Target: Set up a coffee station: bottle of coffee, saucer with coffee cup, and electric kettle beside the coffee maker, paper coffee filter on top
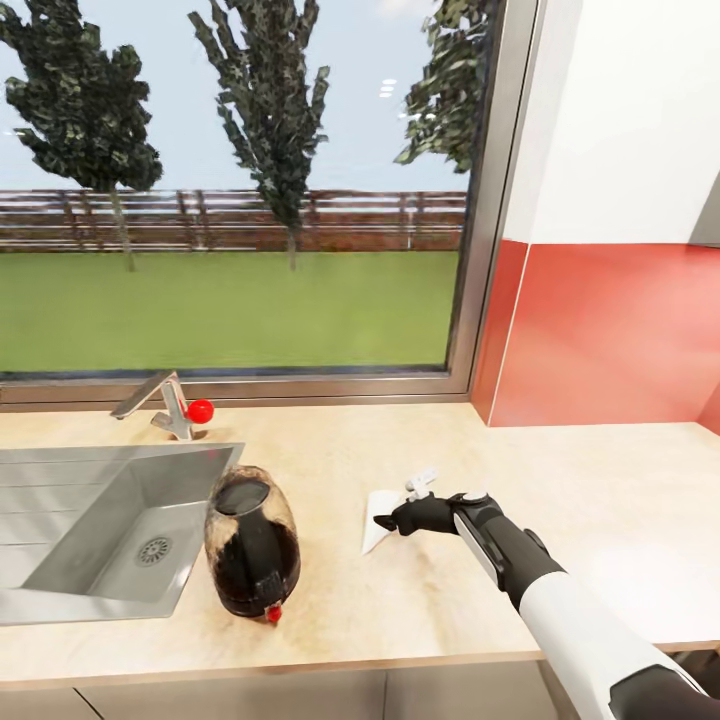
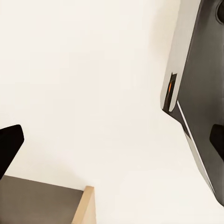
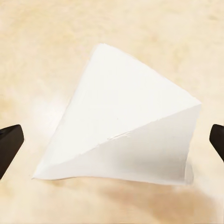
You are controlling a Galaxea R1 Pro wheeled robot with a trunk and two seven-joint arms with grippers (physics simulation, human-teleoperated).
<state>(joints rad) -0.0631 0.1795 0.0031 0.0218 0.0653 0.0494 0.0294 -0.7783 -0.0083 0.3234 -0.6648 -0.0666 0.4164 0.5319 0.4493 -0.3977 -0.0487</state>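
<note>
Countertop (image 1: 560,480): right gripper (image 1: 385,521) spread above paper coffee filter (image 3: 121,126); lower squarely, pinch 1 edge, carry to coffee maker (image 1: 250,545). Left jaws: cannot tell.

paper coffee filter (image 3: 126,123) on countertop (image 3: 46,42); right pincer (image 3: 112,140) spread

No legible text, label, brand, number or sign was found in any view. Surfaces checked: the electric kettle (image 1: 252,545), the paper coffee filter (image 3: 123,128), the countertop (image 1: 600,480), the sink (image 1: 60,540) and the red wall panel (image 1: 610,340) were all unmarked. A small orange mark on the dark panel (image 2: 200,93) in the left wrist view carried no readable character.
</note>
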